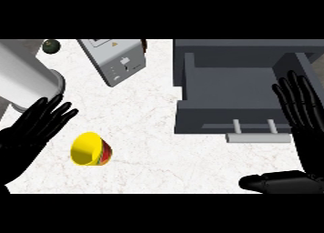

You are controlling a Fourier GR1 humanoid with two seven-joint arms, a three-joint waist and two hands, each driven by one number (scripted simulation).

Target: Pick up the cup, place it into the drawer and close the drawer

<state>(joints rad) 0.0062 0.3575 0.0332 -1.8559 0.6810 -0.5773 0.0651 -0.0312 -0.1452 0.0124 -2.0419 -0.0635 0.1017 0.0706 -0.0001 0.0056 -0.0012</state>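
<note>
A yellow cup [89, 149] with a red and green band stands upright on the white marbled counter [151, 109], its mouth facing up. My left hand [27, 132] is open just left of the cup, fingers straight and pointing up and right, not touching it. The dark grey drawer [242, 88] stands pulled open at the right, its inside bare, with a pale handle [255, 132] on its front. Beside the drawer's right side my right hand [306, 118] is open, fingers straight and pointing up, thumb stretched left along the lower edge.
A large white cylinder [20, 77] stands at the left, close above my left hand. A grey appliance with a control panel [114, 59] lies at the back centre. A small dark round object [51, 45] sits at the back left.
</note>
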